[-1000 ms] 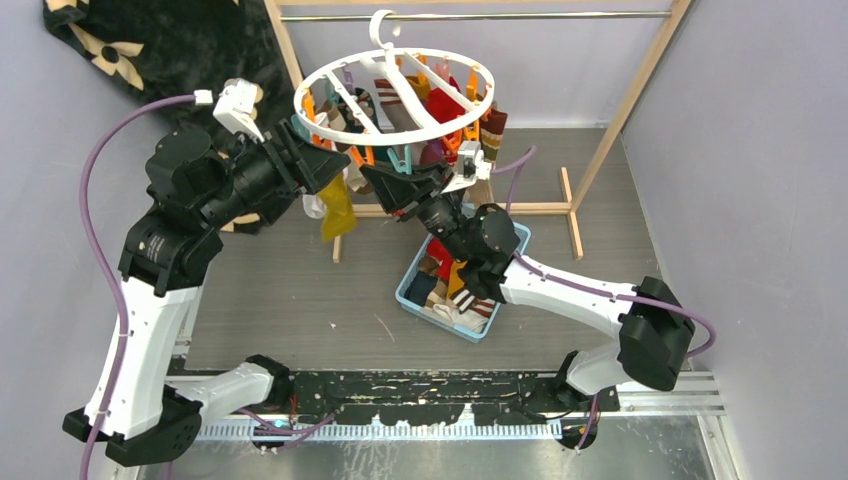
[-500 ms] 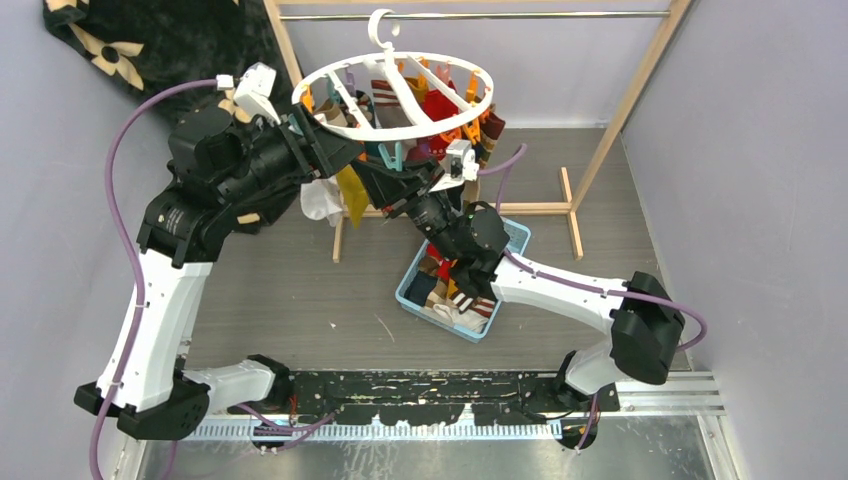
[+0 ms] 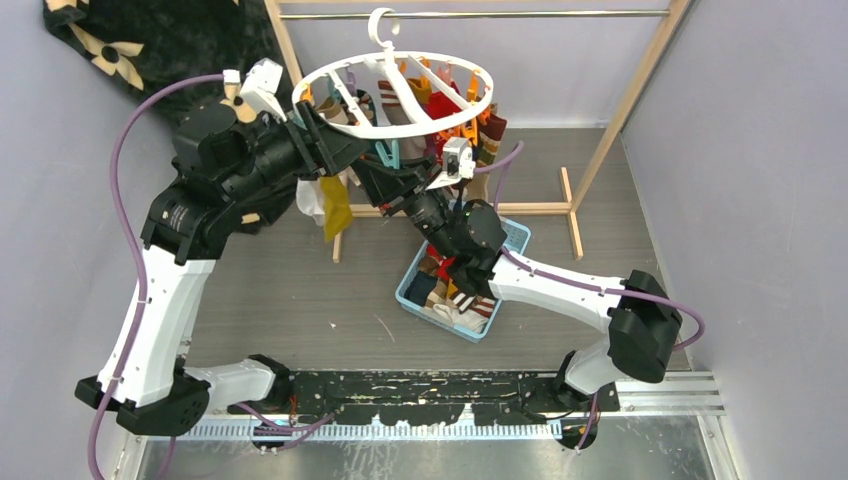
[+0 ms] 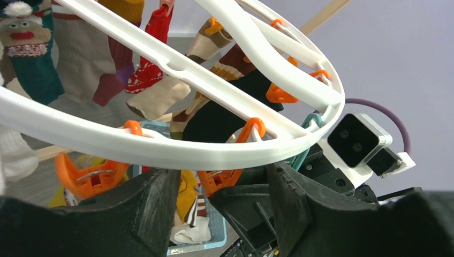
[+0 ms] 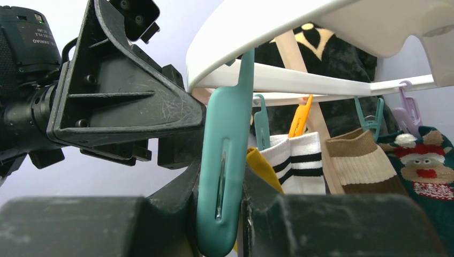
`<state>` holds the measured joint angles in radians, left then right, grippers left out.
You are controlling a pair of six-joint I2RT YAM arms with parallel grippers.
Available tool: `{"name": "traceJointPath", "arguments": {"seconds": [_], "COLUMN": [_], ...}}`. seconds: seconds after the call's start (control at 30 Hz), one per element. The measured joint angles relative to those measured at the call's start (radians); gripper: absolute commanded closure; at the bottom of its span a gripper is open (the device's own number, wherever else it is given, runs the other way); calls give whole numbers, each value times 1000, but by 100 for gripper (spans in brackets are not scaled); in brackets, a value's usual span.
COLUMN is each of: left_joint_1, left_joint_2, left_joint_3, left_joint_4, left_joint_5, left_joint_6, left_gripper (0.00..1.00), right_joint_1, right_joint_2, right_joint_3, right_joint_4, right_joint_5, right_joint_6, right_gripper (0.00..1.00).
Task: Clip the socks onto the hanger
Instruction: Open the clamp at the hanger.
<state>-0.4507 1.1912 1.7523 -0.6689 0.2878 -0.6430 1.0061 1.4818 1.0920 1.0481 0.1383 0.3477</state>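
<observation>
Right claw [image 5: 220, 214] on teal clip [image 5: 227, 134] under hanger [image 5: 267, 27] rim

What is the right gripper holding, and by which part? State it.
The right gripper pinches the teal clip of the hanger by its lower end.

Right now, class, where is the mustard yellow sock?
In the top view, the mustard yellow sock hangs under the left edge of the hanger, beside a white sock and below the left hand.
</observation>
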Motion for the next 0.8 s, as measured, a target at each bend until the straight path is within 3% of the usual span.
{"name": "traceJointPath", "arguments": {"seconds": [0.23, 0.37, 0.5, 0.67, 0.8], "left_joint_1": [-12, -13, -14, -16, -17], "left_joint_2": [15, 16, 16, 16, 14], "left_joint_3": [9, 9, 9, 7, 2], "left_joint_4": [1, 2, 2, 2, 18], "left_joint_5": [-8, -20, -44, -58, -80], "left_joint_6": [18, 27, 44, 56, 60], "left_gripper": [49, 59, 67, 75, 82], "right_joint_1": [0, 0, -1, -2, 0], "right_joint_2": [6, 12, 13, 13, 13], "right_joint_3": [4, 11, 16, 17, 15], "right_joint_4": [-3, -3, -4, -13, -56], "right_joint_5": [7, 8, 10, 10, 6], "right_joint_6": [0, 1, 2, 2, -6], "right_gripper": [89, 87, 81, 63, 61]}}
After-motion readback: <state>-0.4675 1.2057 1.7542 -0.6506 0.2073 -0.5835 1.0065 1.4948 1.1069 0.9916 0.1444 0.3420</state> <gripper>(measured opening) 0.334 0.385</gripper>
